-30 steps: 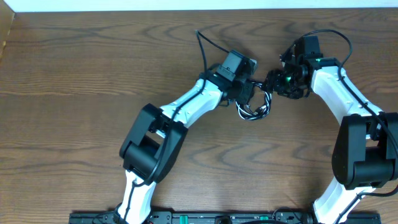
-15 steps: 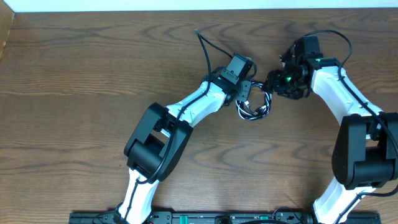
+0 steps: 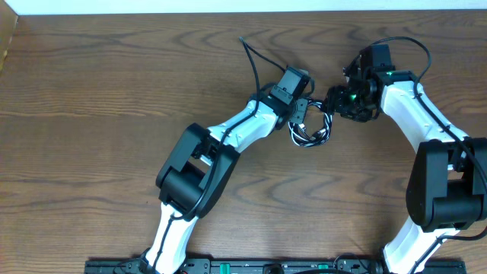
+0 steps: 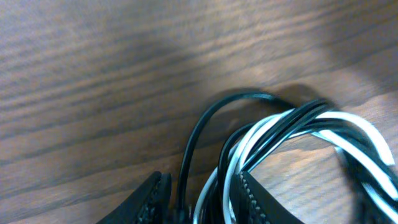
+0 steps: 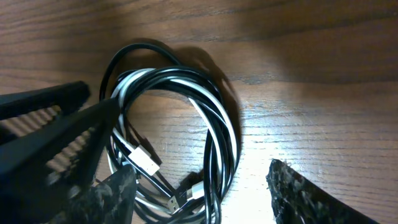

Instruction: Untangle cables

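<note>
Separating coiled bundle of thin black and white cables (image 3: 312, 133), on brown wooden worktop (image 3: 114, 91) near 1 o'clock. Left end effector (image 4: 202, 199) straddles strands at bundle's 10 o'clock, pinch unclear; right end effector (image 5: 202, 177) open at 2 o'clock. Better grip single colour, pull slowly.

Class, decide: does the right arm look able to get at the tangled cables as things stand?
Probably yes: the right gripper hangs open over the cables, though the left gripper crowds one side.
</note>
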Robot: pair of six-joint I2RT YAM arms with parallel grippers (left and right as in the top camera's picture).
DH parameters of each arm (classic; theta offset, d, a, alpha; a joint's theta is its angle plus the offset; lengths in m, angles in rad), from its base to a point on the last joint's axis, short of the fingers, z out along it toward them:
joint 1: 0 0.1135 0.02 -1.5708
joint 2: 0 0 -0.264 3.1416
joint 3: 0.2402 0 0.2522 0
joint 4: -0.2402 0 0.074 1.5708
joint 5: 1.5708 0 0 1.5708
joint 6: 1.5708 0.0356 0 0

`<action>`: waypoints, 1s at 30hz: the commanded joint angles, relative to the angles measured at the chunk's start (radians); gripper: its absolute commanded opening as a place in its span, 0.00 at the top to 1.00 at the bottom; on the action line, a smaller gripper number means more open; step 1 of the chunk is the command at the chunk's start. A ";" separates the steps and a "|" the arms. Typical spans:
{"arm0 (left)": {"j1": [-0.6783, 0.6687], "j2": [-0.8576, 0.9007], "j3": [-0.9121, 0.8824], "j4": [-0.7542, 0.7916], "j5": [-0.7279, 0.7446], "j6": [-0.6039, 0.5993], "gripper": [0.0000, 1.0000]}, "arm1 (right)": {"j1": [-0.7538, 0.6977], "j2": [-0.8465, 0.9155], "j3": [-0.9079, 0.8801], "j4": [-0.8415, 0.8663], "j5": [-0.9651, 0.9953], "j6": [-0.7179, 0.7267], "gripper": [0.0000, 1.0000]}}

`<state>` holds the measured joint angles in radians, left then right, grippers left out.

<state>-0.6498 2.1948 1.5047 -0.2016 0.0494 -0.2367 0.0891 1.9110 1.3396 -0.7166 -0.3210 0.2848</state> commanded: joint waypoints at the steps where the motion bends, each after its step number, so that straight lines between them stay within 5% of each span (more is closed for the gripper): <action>1: 0.002 0.040 -0.011 -0.002 -0.014 -0.009 0.68 | 0.007 -0.001 -0.005 0.016 0.005 0.010 0.35; 4: 0.003 0.044 -0.011 -0.006 -0.014 -0.009 0.73 | 0.029 0.004 -0.011 0.048 0.006 0.010 0.37; 10: 0.003 0.044 -0.011 -0.021 -0.013 -0.013 0.92 | 0.043 0.044 -0.013 0.000 0.100 0.042 0.57; 23: 0.055 0.008 -0.006 -0.037 -0.018 -0.048 0.93 | 0.041 0.153 -0.013 -0.035 0.228 0.076 0.92; 30: 0.143 -0.032 -0.006 -0.079 -0.018 -0.071 0.93 | 0.034 0.154 -0.014 -0.036 0.241 0.078 0.94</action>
<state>-0.5617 2.1860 1.5051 -0.2600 0.1078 -0.2958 0.1440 2.0281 1.3361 -0.7372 -0.1970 0.3481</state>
